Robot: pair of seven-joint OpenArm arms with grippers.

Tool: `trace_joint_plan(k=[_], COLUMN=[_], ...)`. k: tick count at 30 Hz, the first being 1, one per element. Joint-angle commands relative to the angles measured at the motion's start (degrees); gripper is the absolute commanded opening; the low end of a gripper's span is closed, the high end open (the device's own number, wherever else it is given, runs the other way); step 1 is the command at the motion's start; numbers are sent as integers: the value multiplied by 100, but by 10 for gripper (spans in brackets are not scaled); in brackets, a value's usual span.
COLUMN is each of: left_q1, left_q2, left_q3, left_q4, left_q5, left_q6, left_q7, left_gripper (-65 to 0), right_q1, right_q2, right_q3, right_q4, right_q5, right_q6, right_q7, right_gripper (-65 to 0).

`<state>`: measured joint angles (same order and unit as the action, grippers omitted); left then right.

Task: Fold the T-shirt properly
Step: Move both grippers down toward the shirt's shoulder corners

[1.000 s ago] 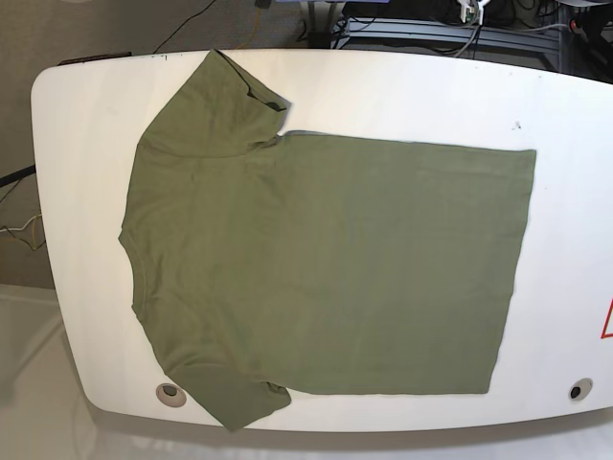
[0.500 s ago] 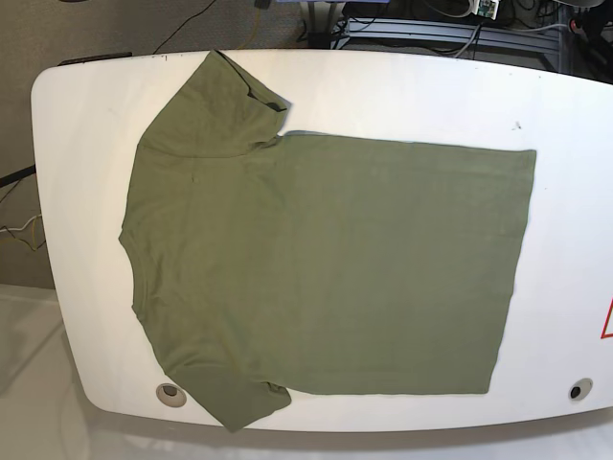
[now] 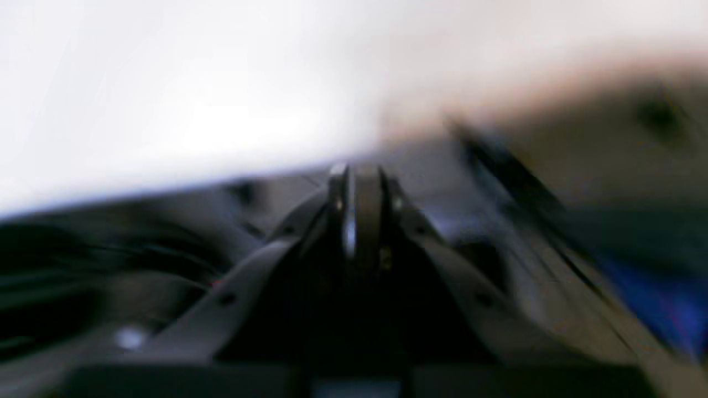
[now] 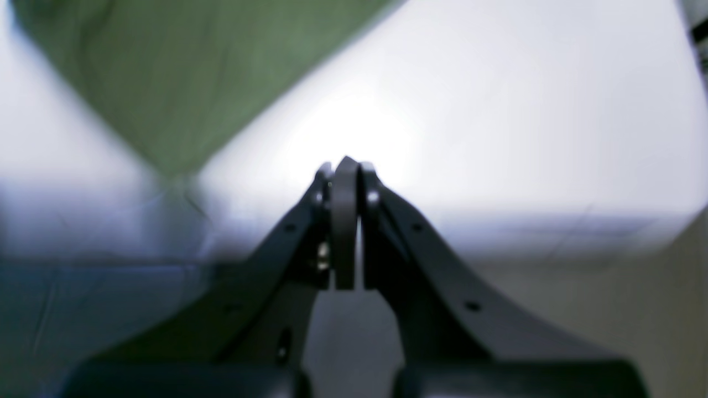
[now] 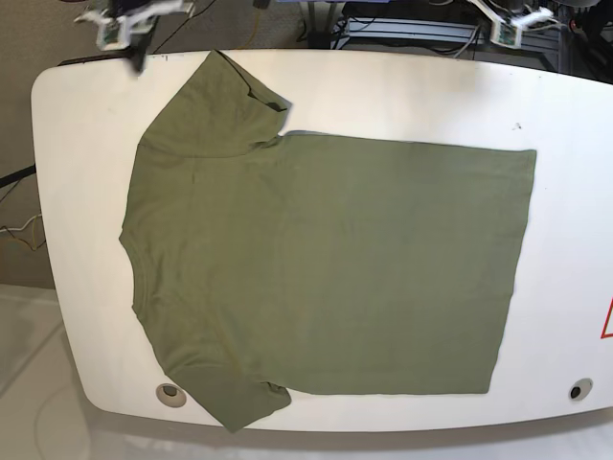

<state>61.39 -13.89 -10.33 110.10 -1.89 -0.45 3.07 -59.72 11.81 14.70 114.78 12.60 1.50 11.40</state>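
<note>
The olive-green T-shirt [image 5: 326,268] lies spread flat on the white table [image 5: 86,192], with its neck at the left, its hem at the right and both sleeves spread out. My right gripper [image 5: 135,50] hangs over the table's far left corner, just left of the upper sleeve. It is shut and holds nothing. In the right wrist view the shut right gripper [image 4: 345,166] is over bare table, with a corner of the T-shirt [image 4: 182,72] ahead to its left. My left gripper [image 5: 510,29] is above the far right edge. In the blurred left wrist view this gripper [image 3: 359,171] is shut and empty.
Two round grommet holes [image 5: 170,393] [image 5: 576,390] sit near the table's front edge. A red triangle mark [image 5: 607,321] is at the right edge. Cables and a dark frame [image 5: 402,29] lie behind the table.
Both arms have come into the base view at the far edge, the right one at the upper left and the left one at the upper right. The T-shirt has not moved.
</note>
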Motion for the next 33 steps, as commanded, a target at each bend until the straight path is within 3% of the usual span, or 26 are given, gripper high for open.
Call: trace_joint_plan(k=[1, 10, 16, 24, 26, 28, 33], left_q1=[19, -265, -545, -861, -961, -1109, -1314], left_q2=[-51, -133, -208, -243, -251, -253, -205], left_q3=[-67, -239, -408, -787, -890, -1160, -1636], left_q4=[144, 112, 21, 198, 264, 477, 700], left_q5=[30, -470, -895, -1599, -1852, -2386, -2960], left_q6=[-53, -21, -50, -60, -78, -112, -203], left_q7=[-53, -197, -86, 330, 512, 1120, 2305], left_gripper=[-650, -635, -602, -448, -425, -412, -472], right_q1=[38, 523, 837, 1097, 1171, 1377, 1676], right_q2=[4, -64, -210, -399, -457, -581, -696], right_q3=[68, 424, 514, 553, 629, 845, 1184], right_q4=[273, 659, 609, 554, 571, 608, 641], right_q5=[69, 474, 795, 1245, 1383, 1809, 2066], right_q6=[104, 175, 629, 1362, 1542, 1922, 2219], right_q7=[-256, -1008, -1410, -1879, -2039, -2403, -2890], right_gripper=[-650, -619, -568, -550, -547, -548, -551])
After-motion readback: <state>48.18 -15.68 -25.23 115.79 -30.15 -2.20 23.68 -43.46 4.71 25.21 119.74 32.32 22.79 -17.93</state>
